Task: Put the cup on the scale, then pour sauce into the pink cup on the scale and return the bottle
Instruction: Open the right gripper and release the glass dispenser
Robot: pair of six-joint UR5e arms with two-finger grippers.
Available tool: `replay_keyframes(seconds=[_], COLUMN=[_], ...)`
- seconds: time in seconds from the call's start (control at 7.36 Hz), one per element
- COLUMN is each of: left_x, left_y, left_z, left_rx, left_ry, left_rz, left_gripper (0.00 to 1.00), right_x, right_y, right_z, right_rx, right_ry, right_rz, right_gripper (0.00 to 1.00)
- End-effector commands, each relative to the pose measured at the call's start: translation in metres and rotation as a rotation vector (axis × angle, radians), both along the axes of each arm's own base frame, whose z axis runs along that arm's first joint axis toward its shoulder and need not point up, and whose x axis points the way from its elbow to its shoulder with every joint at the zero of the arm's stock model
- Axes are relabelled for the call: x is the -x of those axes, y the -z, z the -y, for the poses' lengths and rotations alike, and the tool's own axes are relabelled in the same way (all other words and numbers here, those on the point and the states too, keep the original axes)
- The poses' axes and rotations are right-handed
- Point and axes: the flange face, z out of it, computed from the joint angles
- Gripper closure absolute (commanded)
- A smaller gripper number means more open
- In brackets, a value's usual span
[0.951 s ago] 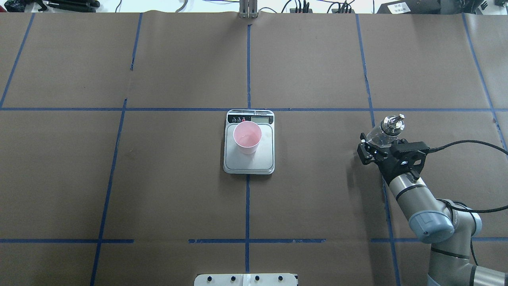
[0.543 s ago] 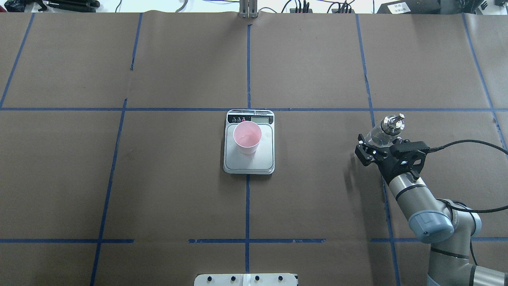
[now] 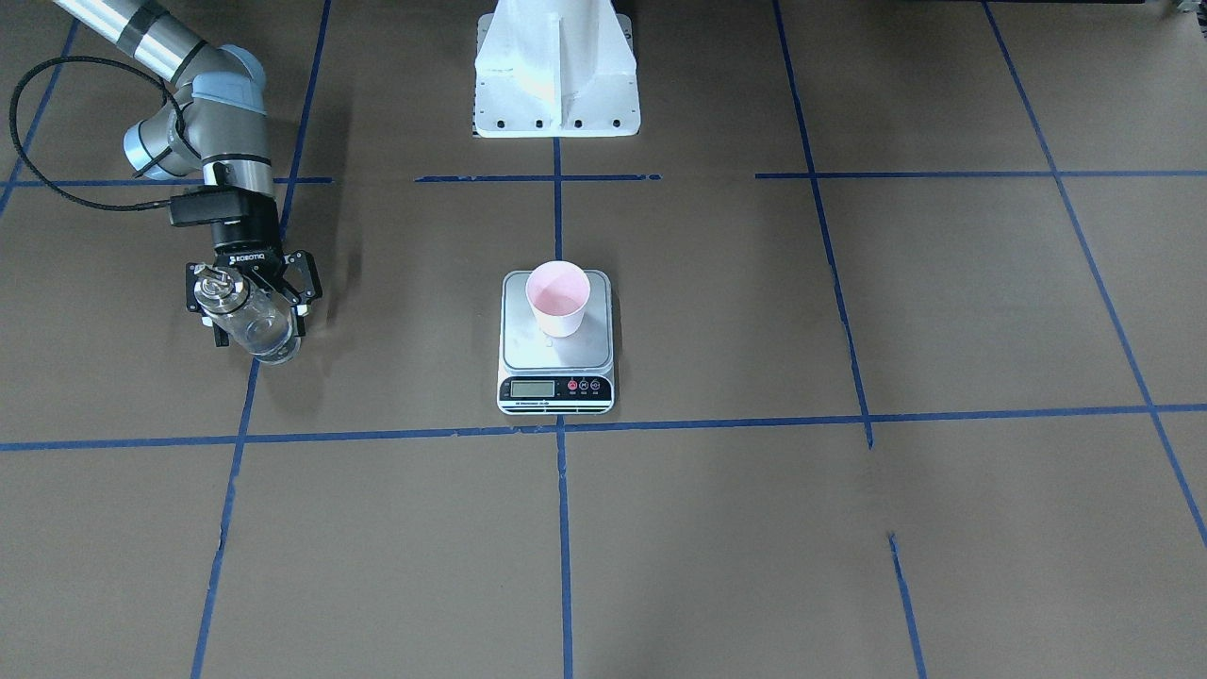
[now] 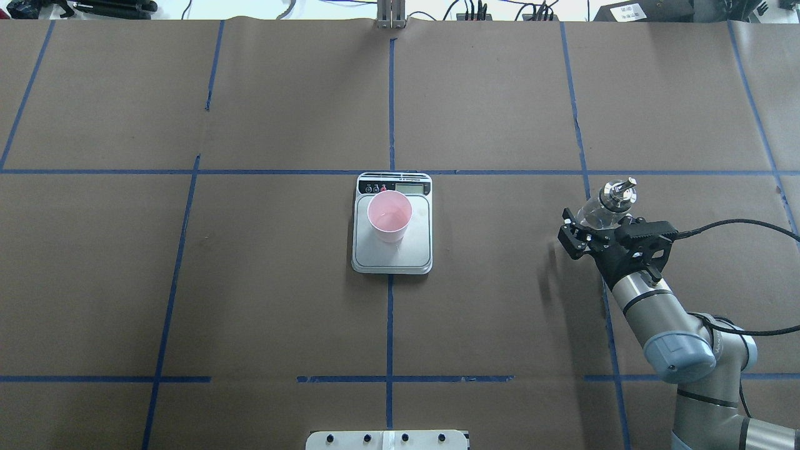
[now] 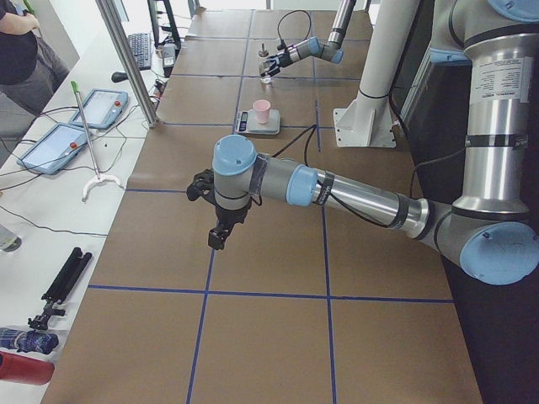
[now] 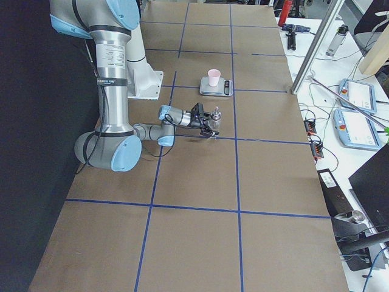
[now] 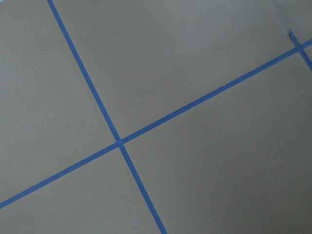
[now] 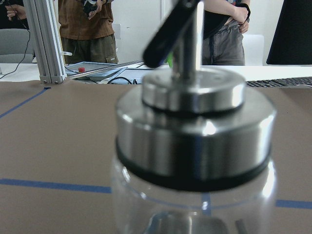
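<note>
Two arms: the right one reaches out over the right part of the table; the left one hangs high over bare paper near the table's left end.
Right gripper [image 3: 259, 332]: fingers spread wide, one on each side of the glass body, so the hold looks let go; the wrist lies nearly level, just behind the bottle.
Left gripper [image 5: 217, 239]: seen only from the left-end camera, pointing down above the paper; whether its fingers are parted or closed cannot be told. Its wrist camera shows a crossing of two tape lines and, at the upper right, another piece of tape crossing one of them.
Bottle: the small clear glass bottle with a shiny silver collar and thin metal spout [image 4: 603, 206] stands upright on the paper between the right gripper's fingers, beside a blue tape line and well apart from the scale, to its right in the overhead view.
Scale: the flat rectangular kitchen scale with a silver-grey plate, black strip, small display and red buttons [image 4: 412, 250] sits on the table's middle tape line, its display end away from the robot.
Cup: the small tapered pale pink paper cup [image 4: 389, 215] stands upright on the plate, towards the display end.
Sauce: a faint arc inside the cup hints at clear liquid; the level in the bottle cannot be made out.
Table: brown paper covering with a grid of blue tape [image 4: 500, 281].
Robot base: a white mount [image 3: 556, 66] at the table's near edge.
People: parts of three people show beyond the far edge in the right wrist view.
</note>
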Motion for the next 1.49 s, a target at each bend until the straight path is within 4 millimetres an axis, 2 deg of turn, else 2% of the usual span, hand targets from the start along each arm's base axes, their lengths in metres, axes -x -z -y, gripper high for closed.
replay_keyframes(seconds=[0.0,0.54,0.81,1.09,1.36], left_x=[0.0,0.0,0.0,0.0,0.0], left_y=[0.0,0.001,0.001,0.001,0.001], left_z=[0.0,0.0,0.0,0.0,0.0], left_rx=[0.0,-0.002,-0.004,-0.004,-0.004], left_ry=[0.0,-0.001,-0.001,-0.001,-0.001], left_rz=[0.0,0.0,0.0,0.0,0.0], left_gripper=[0.0,0.0,0.0,0.0,0.0], right_x=[-0.003,-0.005,-0.027,-0.036,-0.055], right_y=[0.0,-0.006,-0.009,-0.018,-0.031], right_z=[-0.003,-0.05,-0.088,-0.123,-0.145], right_rx=[-0.01,-0.056,-0.082,-0.109,-0.123], right_ry=[-0.017,-0.01,-0.003,0.013,0.024], right_rz=[0.0,0.041,0.022,0.075,0.11], right_gripper=[0.0,0.0,0.0,0.0,0.0])
